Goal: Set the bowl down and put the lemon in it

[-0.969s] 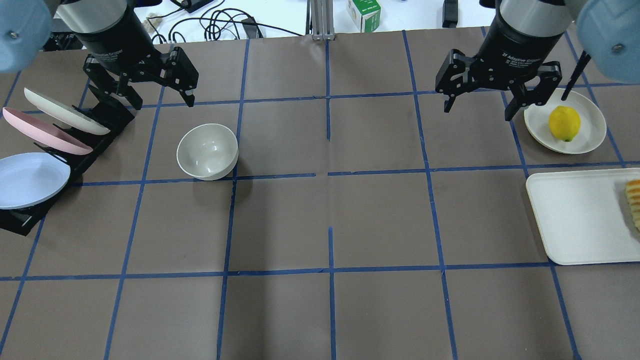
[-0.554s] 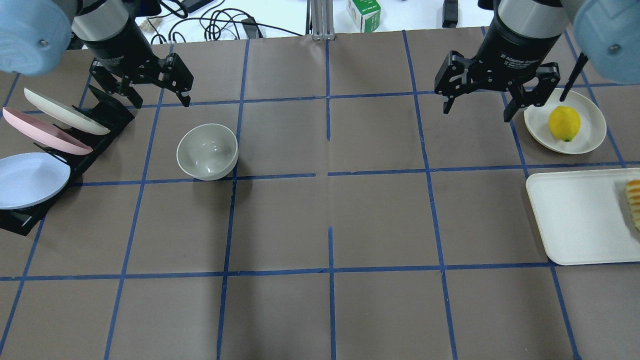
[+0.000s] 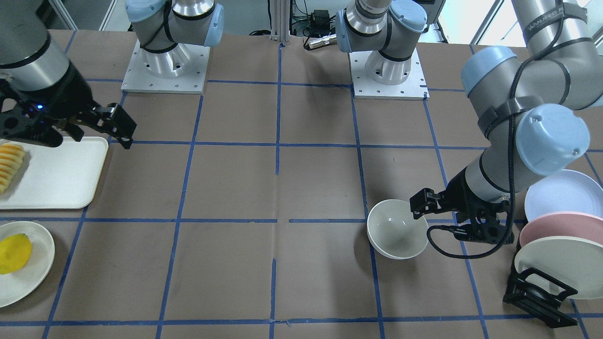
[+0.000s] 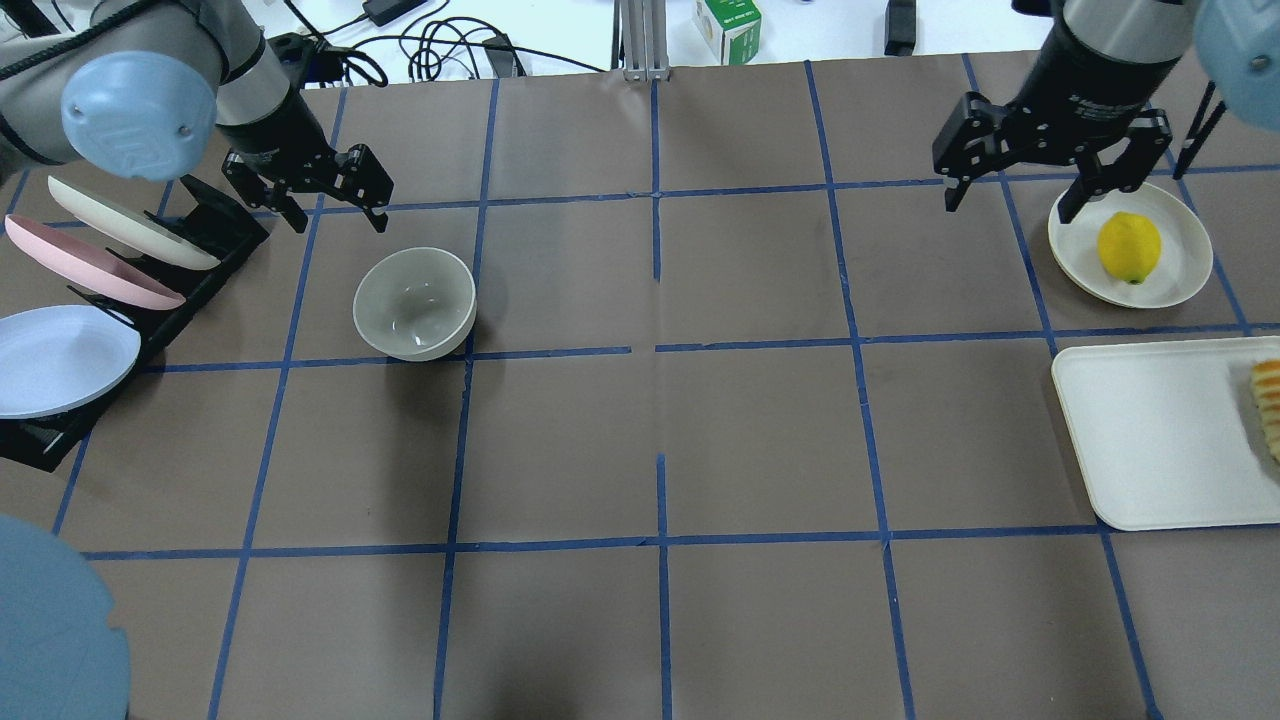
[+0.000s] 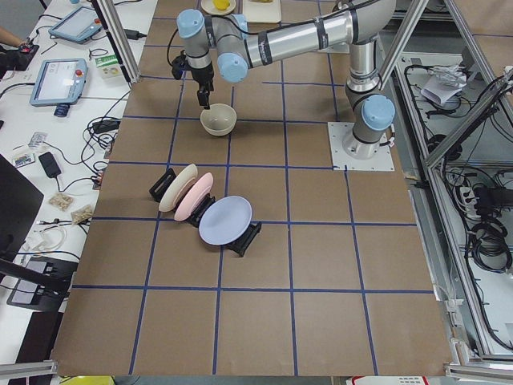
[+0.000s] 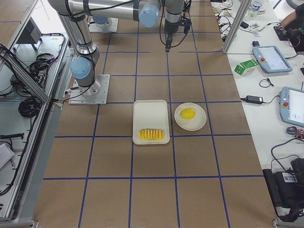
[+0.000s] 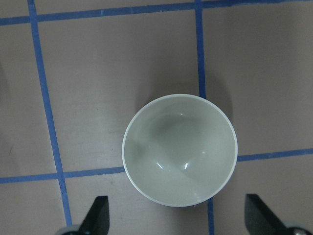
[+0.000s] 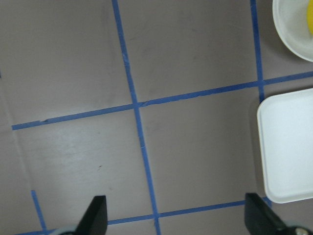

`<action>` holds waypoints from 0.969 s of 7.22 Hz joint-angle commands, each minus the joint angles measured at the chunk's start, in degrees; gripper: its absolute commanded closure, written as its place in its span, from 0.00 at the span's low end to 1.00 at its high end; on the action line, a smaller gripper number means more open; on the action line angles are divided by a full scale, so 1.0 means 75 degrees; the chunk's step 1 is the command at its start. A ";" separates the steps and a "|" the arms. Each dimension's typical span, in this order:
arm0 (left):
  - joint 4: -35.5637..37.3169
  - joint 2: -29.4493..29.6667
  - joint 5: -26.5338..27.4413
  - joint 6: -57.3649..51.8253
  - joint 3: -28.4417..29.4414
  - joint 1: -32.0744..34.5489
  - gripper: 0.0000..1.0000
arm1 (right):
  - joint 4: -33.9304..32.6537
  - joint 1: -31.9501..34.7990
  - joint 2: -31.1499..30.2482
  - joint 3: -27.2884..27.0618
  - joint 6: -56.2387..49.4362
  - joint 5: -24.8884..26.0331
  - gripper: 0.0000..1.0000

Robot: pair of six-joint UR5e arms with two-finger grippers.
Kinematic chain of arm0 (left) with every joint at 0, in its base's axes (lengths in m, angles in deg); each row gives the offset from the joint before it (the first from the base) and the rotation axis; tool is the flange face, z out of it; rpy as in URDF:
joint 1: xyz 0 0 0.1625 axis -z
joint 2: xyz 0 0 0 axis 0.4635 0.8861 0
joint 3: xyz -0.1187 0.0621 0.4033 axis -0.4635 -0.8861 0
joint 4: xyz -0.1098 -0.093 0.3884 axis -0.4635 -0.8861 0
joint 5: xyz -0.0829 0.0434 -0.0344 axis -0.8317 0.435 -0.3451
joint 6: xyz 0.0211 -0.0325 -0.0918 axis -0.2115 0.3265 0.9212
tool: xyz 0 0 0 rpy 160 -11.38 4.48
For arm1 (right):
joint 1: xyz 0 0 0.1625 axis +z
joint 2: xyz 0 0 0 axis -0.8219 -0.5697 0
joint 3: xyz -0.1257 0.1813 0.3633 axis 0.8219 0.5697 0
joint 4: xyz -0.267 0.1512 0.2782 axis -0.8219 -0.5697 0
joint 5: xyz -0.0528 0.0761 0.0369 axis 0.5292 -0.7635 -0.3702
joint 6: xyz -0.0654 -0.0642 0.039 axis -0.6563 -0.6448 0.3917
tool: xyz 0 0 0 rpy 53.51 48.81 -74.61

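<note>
The off-white bowl point(image 4: 414, 303) stands upright and empty on the table's left part; it also shows in the front view point(image 3: 397, 229) and the left wrist view point(image 7: 179, 149). My left gripper point(image 4: 338, 215) is open and empty, above and just behind the bowl, apart from it. The yellow lemon point(image 4: 1129, 247) lies on a round cream plate point(image 4: 1185, 270) at the far right, also in the front view point(image 3: 14, 253). My right gripper point(image 4: 1008, 205) is open and empty, just left of that plate.
A black rack point(image 4: 215, 235) with a cream, a pink and a pale blue plate stands at the left edge. A cream rectangular tray point(image 4: 1150, 440) with a ridged golden bread roll lies at the right, near the lemon's plate.
My right gripper has moved right, closer to the lemon's plate. My left arm has moved and its gripper is now lower, near the bowl's far side. Bowl and lemon have not moved.
</note>
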 commanded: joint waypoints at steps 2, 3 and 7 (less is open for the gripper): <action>0.1862 0.0407 -0.0015 -0.0128 -0.1300 -0.0297 0.04 | -0.1458 -0.1471 0.0975 0.0000 -0.2720 0.0034 0.00; 0.2228 0.0466 -0.0038 -0.0139 -0.1537 -0.0309 0.04 | -0.1651 -0.1903 0.1222 0.0000 -0.3075 0.0023 0.00; 0.2325 0.0630 -0.0296 0.0175 -0.1996 -0.0321 0.21 | -0.3677 -0.2598 0.2827 0.0058 -0.4191 -0.0106 0.00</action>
